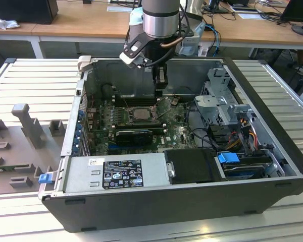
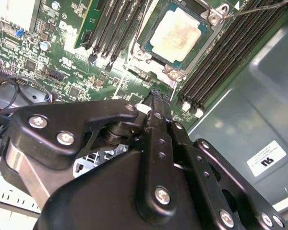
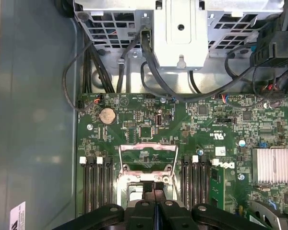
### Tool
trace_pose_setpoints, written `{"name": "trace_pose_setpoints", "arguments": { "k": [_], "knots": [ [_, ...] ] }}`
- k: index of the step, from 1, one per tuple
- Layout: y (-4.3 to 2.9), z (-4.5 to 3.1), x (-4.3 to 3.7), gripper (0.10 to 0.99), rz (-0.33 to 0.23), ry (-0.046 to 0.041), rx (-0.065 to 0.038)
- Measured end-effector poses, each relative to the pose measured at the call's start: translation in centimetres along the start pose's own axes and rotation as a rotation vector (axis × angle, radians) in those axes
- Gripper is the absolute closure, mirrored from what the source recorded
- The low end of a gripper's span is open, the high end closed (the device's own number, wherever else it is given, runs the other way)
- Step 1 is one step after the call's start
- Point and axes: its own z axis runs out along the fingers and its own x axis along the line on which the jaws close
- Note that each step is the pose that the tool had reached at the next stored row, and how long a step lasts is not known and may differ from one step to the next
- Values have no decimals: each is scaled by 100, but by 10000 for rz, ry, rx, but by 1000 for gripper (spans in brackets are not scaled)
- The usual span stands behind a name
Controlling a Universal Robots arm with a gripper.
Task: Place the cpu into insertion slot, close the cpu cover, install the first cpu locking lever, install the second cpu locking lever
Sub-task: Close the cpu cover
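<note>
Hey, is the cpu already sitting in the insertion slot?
Yes, in the second wrist view the cpu lies flat, pale face up, inside the dark rim of the insertion slot.

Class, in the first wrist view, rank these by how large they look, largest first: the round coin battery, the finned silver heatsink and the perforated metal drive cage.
1. Metal drive cage
2. Finned heatsink
3. Coin battery
The cage may stand nearer the camera, exaggerating its size.
</note>
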Motion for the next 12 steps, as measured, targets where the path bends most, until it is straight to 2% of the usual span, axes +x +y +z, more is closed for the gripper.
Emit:
{"name": "trace_pose_setpoints", "arguments": {
  "k": [5,12],
  "knots": [
    [75,3,0,980,1,0,-1],
    [146,4,1,980,1,0,0]
  ]
}}
